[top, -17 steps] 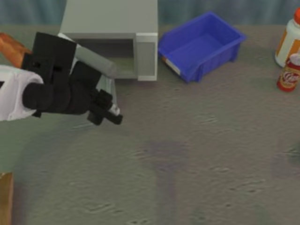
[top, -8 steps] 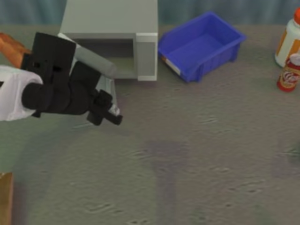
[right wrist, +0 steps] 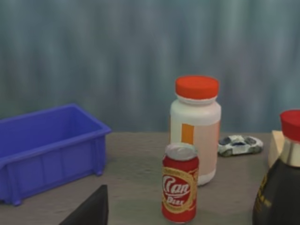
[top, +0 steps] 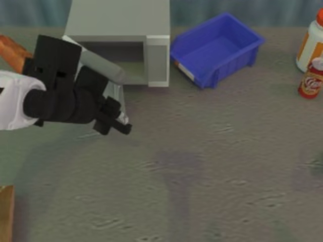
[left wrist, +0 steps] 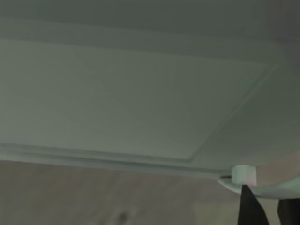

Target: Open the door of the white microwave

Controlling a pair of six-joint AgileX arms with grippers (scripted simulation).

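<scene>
The white microwave (top: 118, 20) stands at the back left of the table. Its door (top: 103, 65) is swung out toward the front left, so the dark cavity (top: 126, 60) and the narrow control strip (top: 158, 60) show. My left gripper (top: 120, 123) is at the door's free edge, shut on the white door handle (left wrist: 244, 174). In the left wrist view the door panel (left wrist: 131, 103) fills most of the picture, with the dark fingers (left wrist: 251, 211) just under the handle. Only a dark corner of my right gripper (right wrist: 91, 211) shows in the right wrist view; the arm is outside the top view.
A blue bin (top: 217, 48) sits right of the microwave. At the far right stand a white bottle with a red cap (top: 312, 43) and a red can (top: 310, 78). A small toy car (right wrist: 240, 144) and a dark sauce bottle (right wrist: 279, 197) are near them.
</scene>
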